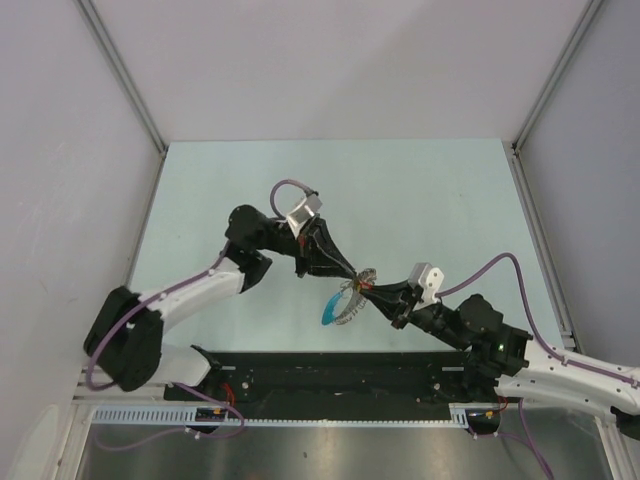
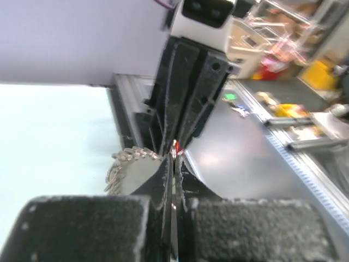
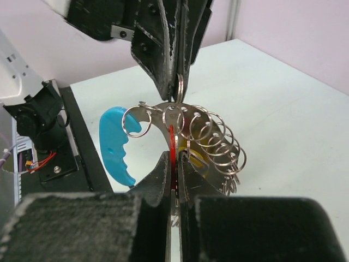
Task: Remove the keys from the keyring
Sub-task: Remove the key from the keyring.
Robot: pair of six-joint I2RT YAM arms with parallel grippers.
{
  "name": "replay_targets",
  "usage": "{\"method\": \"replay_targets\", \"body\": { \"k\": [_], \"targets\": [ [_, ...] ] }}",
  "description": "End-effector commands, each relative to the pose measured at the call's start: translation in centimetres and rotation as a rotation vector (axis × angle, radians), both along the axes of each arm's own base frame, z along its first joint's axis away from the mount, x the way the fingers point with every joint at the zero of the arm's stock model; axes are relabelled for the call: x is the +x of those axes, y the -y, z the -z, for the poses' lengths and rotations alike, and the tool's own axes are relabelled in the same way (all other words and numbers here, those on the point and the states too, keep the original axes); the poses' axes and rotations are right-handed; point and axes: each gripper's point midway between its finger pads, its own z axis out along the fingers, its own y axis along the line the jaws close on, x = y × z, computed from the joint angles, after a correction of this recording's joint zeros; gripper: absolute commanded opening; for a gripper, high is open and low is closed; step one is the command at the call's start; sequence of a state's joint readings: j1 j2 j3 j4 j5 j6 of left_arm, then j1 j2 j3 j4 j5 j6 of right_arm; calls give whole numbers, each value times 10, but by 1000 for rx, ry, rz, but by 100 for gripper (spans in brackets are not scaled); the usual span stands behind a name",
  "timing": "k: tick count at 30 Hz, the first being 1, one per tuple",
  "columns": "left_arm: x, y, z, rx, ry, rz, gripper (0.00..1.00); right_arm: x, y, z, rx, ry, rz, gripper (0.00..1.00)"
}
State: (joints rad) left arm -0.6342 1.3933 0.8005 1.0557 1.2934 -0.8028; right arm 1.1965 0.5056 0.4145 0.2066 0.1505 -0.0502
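Observation:
The keyring (image 1: 345, 298) is a silvery curved piece carrying several small split rings, with a bright blue arc (image 1: 328, 310) at one end. It hangs in the air between my two grippers, above the table. In the right wrist view the keyring (image 3: 210, 131) fans out to the right and the blue arc (image 3: 114, 144) hangs on the left. My right gripper (image 3: 174, 164) is shut on the red-headed key (image 3: 173, 144), which hangs from one ring. My left gripper (image 1: 352, 270) is shut on a small ring at the top of the keyring (image 3: 179, 90). In the left wrist view my left gripper (image 2: 173, 155) is shut, with a red speck (image 2: 175, 146) at its tips.
A yellow piece (image 3: 195, 157) sits behind the rings, partly hidden. The pale green table (image 1: 420, 200) is bounded by grey walls and metal rails. A black base bar (image 1: 330, 375) runs along the near edge. The two arms meet tip to tip near the table's middle front.

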Motion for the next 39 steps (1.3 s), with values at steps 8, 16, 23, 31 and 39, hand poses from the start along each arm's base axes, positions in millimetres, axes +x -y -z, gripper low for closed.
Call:
{"method": "replay_targets", "body": {
  "k": [8, 16, 23, 31, 39],
  "targets": [
    [42, 0, -13, 68, 395, -376, 0, 6, 11, -21, 9, 63, 56, 0],
    [56, -6, -11, 116, 466, -516, 0, 6, 11, -24, 13, 69, 52, 0],
    [57, -4, -1, 160, 500, -559, 0, 6, 4, -17, -32, 89, 40, 0],
    [26, -10, -14, -8, 653, -467, 1, -22, -8, -9, -102, 134, -141, 40],
    [1, -9, -9, -36, 691, -309, 0, -17, 5, -29, -54, 208, -102, 46]
  ]
}}
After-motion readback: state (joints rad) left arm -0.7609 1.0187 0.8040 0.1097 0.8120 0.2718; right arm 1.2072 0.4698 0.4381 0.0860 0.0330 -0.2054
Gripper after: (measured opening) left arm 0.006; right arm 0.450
